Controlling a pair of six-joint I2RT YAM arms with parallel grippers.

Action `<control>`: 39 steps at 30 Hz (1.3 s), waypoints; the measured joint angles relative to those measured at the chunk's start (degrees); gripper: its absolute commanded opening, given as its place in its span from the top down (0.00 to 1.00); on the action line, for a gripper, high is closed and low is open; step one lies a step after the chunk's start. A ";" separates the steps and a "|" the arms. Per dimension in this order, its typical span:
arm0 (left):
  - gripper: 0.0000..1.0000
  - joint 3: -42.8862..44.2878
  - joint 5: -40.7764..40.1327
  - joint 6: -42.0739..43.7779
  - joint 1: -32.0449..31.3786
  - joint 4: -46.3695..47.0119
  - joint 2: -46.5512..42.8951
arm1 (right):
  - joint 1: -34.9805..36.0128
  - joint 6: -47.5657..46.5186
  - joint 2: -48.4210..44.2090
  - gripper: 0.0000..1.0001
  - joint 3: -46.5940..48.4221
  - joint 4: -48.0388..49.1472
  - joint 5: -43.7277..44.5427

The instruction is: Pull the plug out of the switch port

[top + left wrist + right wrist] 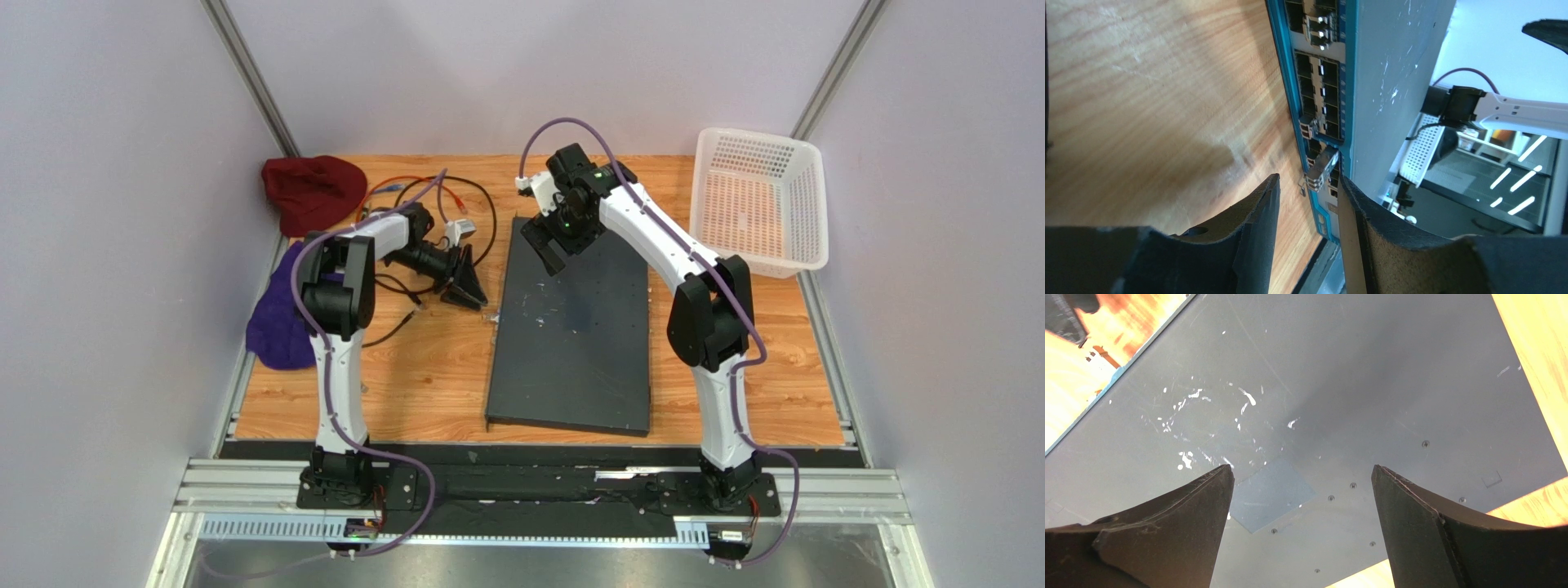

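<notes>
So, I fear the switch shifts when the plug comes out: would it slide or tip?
The switch is likely heavy: a large metal slab. Flat on the table, it should not tip. Smooth wood might let it slide.

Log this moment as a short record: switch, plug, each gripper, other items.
switch: dark grey slab, lying flat, port face toward the left arm
plug: small metal piece sticking out of a port
left gripper: open, aimed at the plug, not gripping it
right gripper: open, above the switch top
other items: white basket, red cloth, purple cloth
</notes>
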 measured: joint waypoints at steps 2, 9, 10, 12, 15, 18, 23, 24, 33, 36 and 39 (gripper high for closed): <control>0.53 0.04 1.36 0.02 0.00 0.59 1.16 | 0.00 -0.07 -0.92 0.12 -0.79 -0.02 0.09; 0.58 1.42 7.80 2.73 0.00 -1.42 5.62 | 0.00 -0.81 -2.45 0.12 -1.75 -0.31 0.76; 0.59 1.70 8.39 3.89 0.00 -2.45 6.21 | 0.00 -0.94 -2.45 0.12 -1.75 -0.31 0.94; 0.63 2.23 9.01 5.86 0.00 -4.59 6.97 | 0.00 -1.09 -2.45 0.12 -1.73 -0.33 1.03; 0.67 2.78 10.25 9.53 0.00 -8.39 7.78 | 0.00 -1.11 -2.45 0.12 -1.62 -0.35 1.03; 0.74 2.86 11.06 12.55 0.00 -11.39 8.22 | 0.00 -1.11 -2.45 0.12 -1.44 -0.33 1.03; 0.90 2.84 11.67 14.88 0.00 -13.11 8.74 | 0.00 -1.11 -2.34 0.12 -0.72 -0.33 0.98; 0.98 2.84 11.74 15.04 0.04 -13.20 8.76 | 0.00 -1.11 -2.34 0.12 -0.61 -0.35 0.98; 1.00 1.64 10.88 16.65 1.73 -13.00 8.74 | 0.00 -1.14 -2.27 0.12 -0.31 -0.33 1.03; 1.00 0.50 10.99 17.62 3.21 -13.20 8.13 | 0.00 -1.33 -2.27 0.12 -0.31 -0.35 1.11; 1.00 -0.39 8.92 18.32 5.70 -14.91 6.71 | 0.00 -1.53 -2.27 0.12 -0.31 -0.33 1.16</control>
